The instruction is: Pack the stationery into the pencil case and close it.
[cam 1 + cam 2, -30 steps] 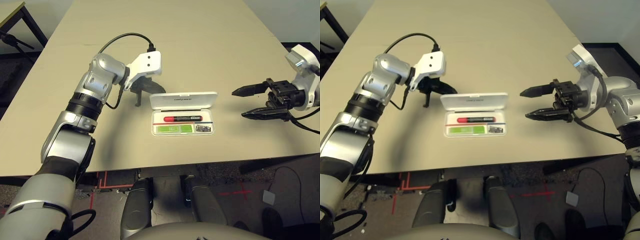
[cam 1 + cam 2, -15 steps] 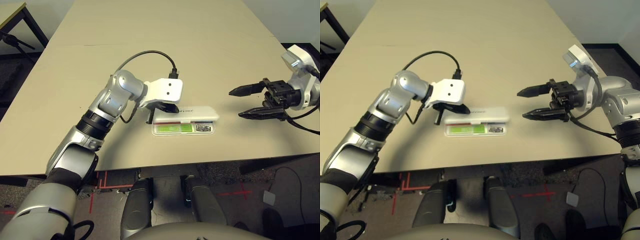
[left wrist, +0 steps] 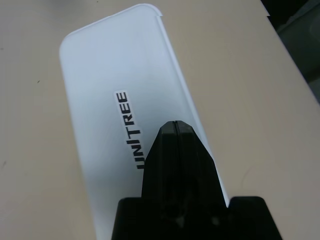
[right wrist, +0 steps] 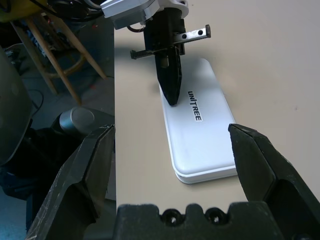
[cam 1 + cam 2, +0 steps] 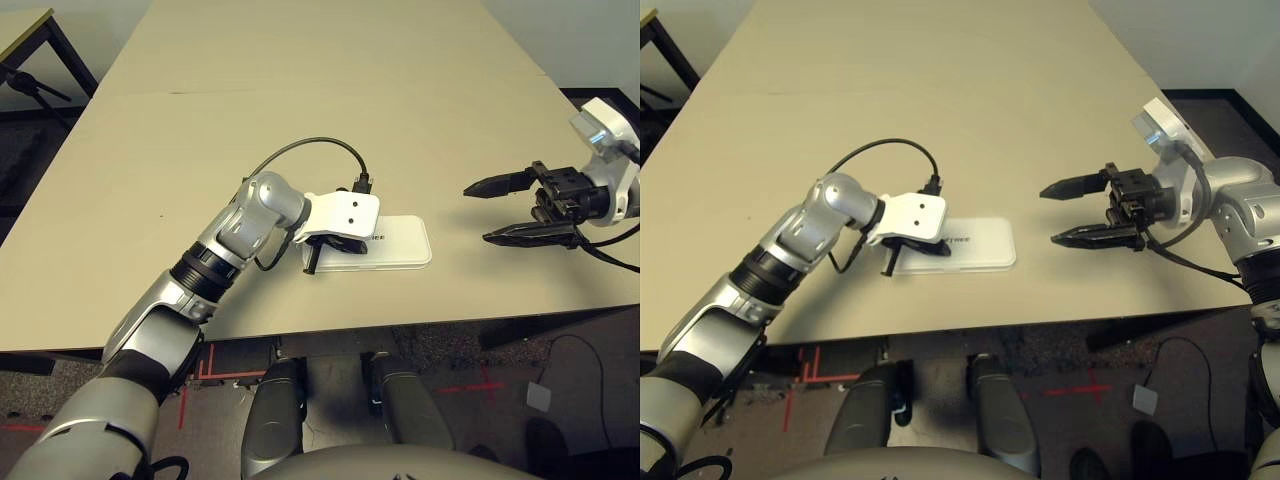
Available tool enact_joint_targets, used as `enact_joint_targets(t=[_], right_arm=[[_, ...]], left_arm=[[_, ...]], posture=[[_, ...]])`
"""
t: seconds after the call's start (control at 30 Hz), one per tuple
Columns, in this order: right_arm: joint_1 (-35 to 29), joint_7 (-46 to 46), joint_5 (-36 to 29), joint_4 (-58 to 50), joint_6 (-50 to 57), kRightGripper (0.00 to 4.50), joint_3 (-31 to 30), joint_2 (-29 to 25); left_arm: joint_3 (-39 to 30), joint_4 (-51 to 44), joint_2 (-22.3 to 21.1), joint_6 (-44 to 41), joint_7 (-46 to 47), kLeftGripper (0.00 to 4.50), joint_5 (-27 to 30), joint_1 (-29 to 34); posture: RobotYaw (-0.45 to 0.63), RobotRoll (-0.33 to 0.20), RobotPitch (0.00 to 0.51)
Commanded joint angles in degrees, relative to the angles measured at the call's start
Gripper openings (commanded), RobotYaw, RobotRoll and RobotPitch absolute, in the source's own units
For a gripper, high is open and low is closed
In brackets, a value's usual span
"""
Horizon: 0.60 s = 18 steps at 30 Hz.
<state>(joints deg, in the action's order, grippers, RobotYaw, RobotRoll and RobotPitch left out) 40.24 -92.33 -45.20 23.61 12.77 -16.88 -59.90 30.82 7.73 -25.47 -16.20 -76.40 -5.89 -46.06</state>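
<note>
Lid down, left hand pressing

Pencil case (image 5: 385,243) lies shut and flat on your desk (image 5: 330,110), near its front edge. Your left hand (image 4: 171,95), clenched, has its tips on the lid's left end beside the print. Your right hand (image 5: 508,210), spread wide and empty, hovers well right of the case.

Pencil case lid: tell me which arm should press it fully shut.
Probably left. Its shut fingers already rest on the pencil case lid; the right gripper hangs open, well off to the side.
</note>
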Motion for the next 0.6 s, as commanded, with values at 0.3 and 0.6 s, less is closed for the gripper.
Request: enact_joint_targets(t=[0.3, 0.6], right_arm=[[1.14, -0.17, 0.46, 1.23, -0.71, 4.50, 1.47, 2.47], [4.23, 16.89, 12.19, 10.98, 1.17, 4.50, 9.75, 12.71]], left_arm=[[-5.75, -1.49, 4.31, -10.33, 4.20, 1.38, 5.66, 0.80], [-29.25, 1.76, 6.59, -19.80, 31.66, 4.47, 9.48, 0.96]], posture=[[-0.05, 0.000, 0.158], [-0.02, 0.000, 0.148]])
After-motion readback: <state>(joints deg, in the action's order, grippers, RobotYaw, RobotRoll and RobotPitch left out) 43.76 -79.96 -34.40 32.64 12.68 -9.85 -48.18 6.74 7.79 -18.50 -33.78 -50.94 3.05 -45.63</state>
